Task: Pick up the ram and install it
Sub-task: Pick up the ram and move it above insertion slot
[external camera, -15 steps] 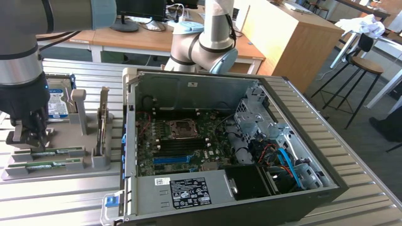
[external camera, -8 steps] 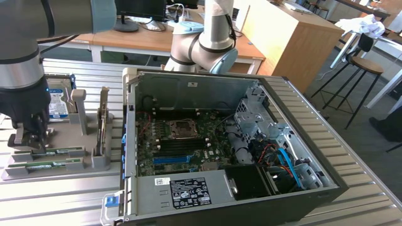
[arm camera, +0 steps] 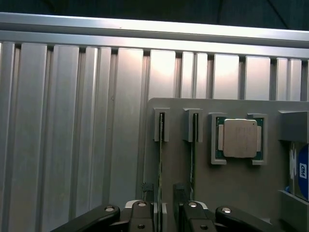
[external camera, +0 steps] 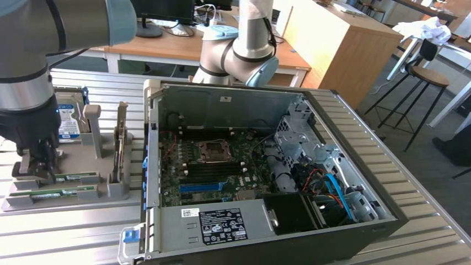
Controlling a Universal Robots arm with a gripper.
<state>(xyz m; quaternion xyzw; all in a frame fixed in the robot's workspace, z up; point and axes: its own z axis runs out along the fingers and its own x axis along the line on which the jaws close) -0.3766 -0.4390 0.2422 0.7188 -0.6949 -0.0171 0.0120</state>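
**Gripper (arm camera: 165, 215) straddles a ram (arm camera: 161, 159) in its holder (arm camera: 241, 188)**

We see the fingers (arm camera: 192, 220) apart, one on each side of the ram, which stands on edge in its slot (the twin stick (arm camera: 193, 154) sits just beside). The open computer case (external camera: 220, 102) lies to the exterior view's right.

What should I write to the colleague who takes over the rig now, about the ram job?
The gripper is open, low over the grey holder, with its fingers on either side of one ram, not closed on it.
The second ram stands in the neighbouring slot.
The computer case lies open, on the exterior view's right of the holder.
Done: gripper lined up on the ram. Left: grasp, lift, install.
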